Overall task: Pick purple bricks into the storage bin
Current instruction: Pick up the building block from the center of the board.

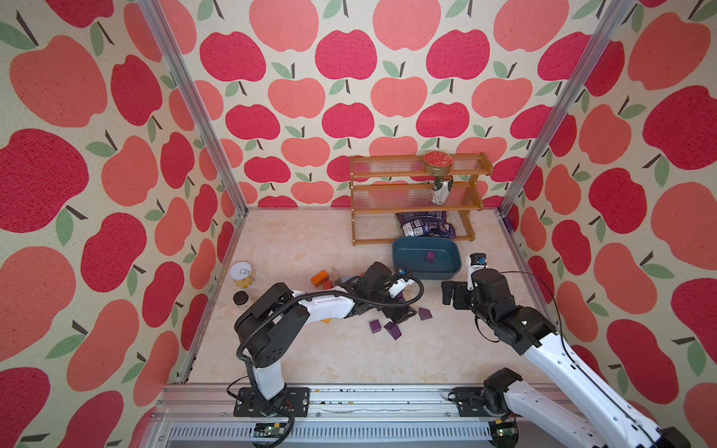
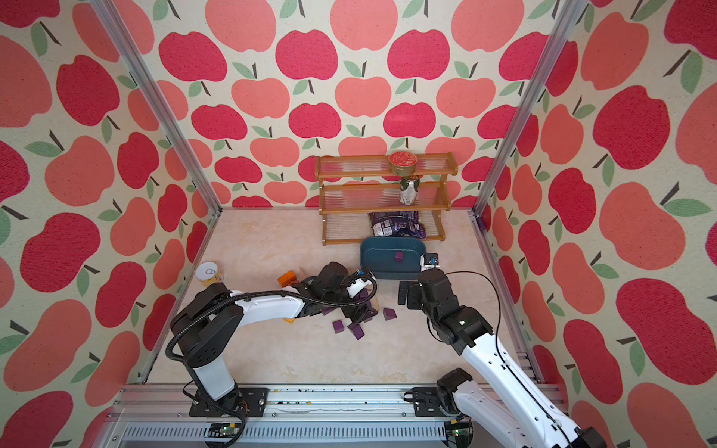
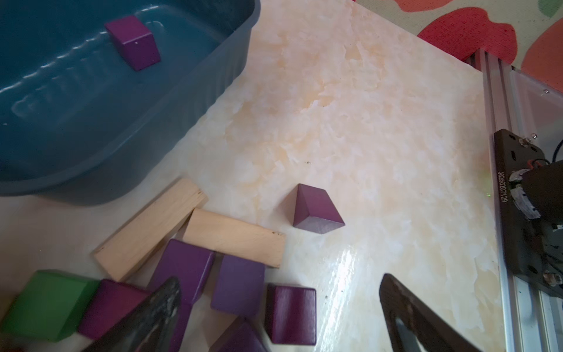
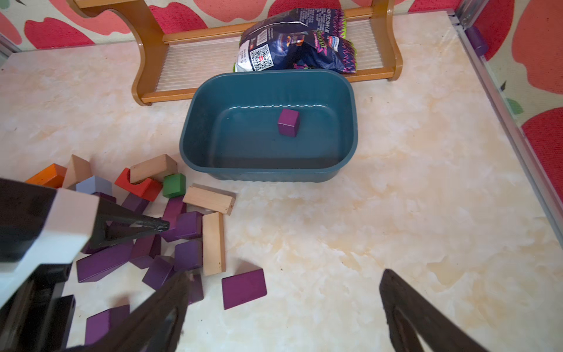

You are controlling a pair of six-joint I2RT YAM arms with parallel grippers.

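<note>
**Purple bricks [image 4: 189,224] heaped beside bin [image 4: 274,176], one inside**

A lone purple cube [image 4: 288,122] sits on the floor of the teal bin, clear of every wall. The other bricks lie jumbled on the marbled table [image 4: 411,183], just off the bin's corner on the left arm's side. Mixed in with them are several tan blocks [image 3: 234,236], a green block [image 4: 174,185], a red one [image 4: 140,184] and an orange one [image 4: 48,175]. A purple wedge [image 3: 315,210] rests by itself a little apart from the heap, on the side toward the right arm. In both top views two more purple pieces [image 1: 375,326] lie at the heap's edge nearest the robot's base.

The left gripper [image 3: 278,282] hangs low over the heap with its jaws spread wide. It holds nothing, and the bricks seen between its fingers lie flat on the table. Whether a fingertip touches any of them cannot be told.

The right gripper [image 4: 284,274] is over bare table in front of the bin, with the wedge just beside it. Its jaws are equally wide apart and it is empty.

Behind the bin stands a wooden rack [image 4: 146,61]. A dark snack bag [image 4: 298,39] lies on the rack's lowest tier, just behind the bin's back rim.
</note>
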